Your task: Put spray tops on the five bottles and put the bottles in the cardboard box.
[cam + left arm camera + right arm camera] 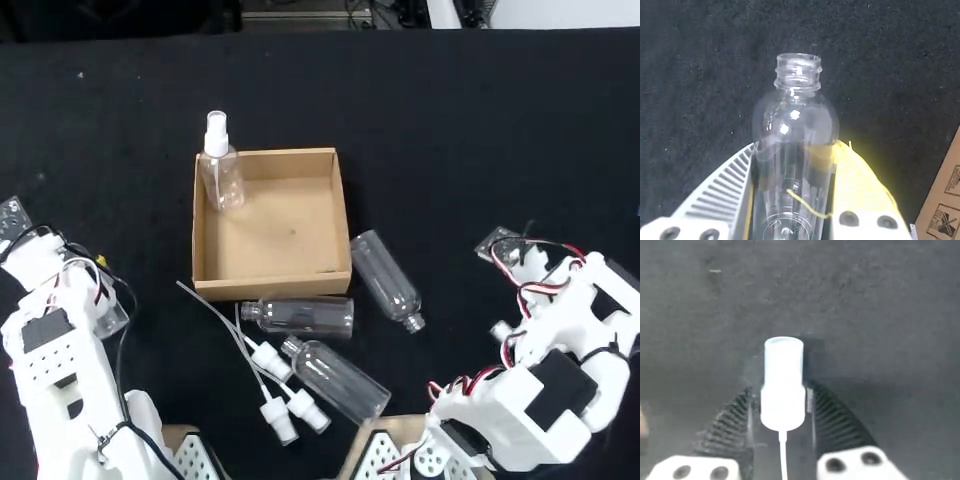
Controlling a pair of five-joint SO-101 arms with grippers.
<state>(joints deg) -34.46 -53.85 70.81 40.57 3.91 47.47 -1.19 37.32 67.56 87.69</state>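
Observation:
My left gripper (pixel 795 155) is shut on a clear open-necked bottle (pixel 792 120), held at the table's near left (pixel 108 315). A white spray top (pixel 783 385) sits clamped in my right gripper (pixel 783 402), which is at the near right (pixel 503 335). One bottle with a spray top (pixel 220 165) stands in the far-left corner of the cardboard box (pixel 340 215). Three uncapped bottles lie in front of the box (pixel 300 315) (pixel 335 378) (pixel 388 280). Three loose spray tops with long tubes lie beside them (pixel 270 358) (pixel 280 418) (pixel 307 407).
The table is covered in black cloth (pixel 480 150). A corner of the cardboard box (pixel 942 200) lies close beside my left gripper. Both arm bases stand along the near edge. The cloth is bare behind the box.

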